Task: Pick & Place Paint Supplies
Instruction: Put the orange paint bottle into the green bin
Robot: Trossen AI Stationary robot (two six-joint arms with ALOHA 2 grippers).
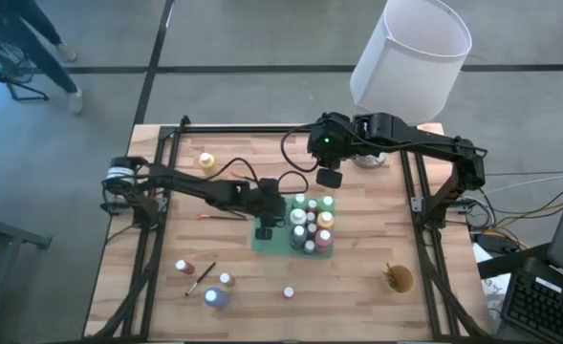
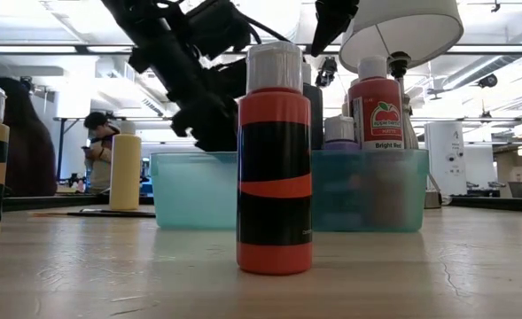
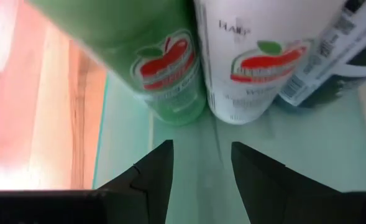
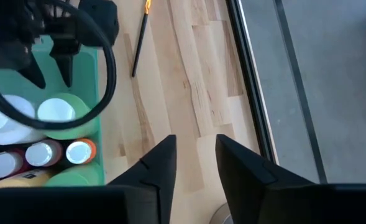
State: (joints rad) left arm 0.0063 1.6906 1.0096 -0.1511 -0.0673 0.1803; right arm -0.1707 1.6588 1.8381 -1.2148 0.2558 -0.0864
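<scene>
A green tray (image 1: 265, 244) with low walls (image 2: 198, 190) stands mid-table and holds several upright paint bottles (image 1: 312, 222). My left gripper (image 1: 265, 227) reaches down into the tray's left part. It is open over the bare tray floor (image 3: 201, 168), just short of a green bottle (image 3: 164, 68) and a white bottle (image 3: 251, 68). My right gripper (image 1: 331, 179) hangs high above the table by the tray's far side, open with nothing between its fingers (image 4: 195, 162). Loose bottles stand on their bases: yellow (image 1: 206, 161), red (image 1: 183, 267), blue (image 1: 216, 298).
Three brushes lie flat on the wood, one left of the tray (image 1: 222, 217), one beyond its far left and one near the front left (image 1: 200, 279). A tan cup (image 1: 399, 279) stands front right. A lamp with a white shade (image 1: 410, 53) rises at the far right. A person (image 2: 97, 146) is beyond the table.
</scene>
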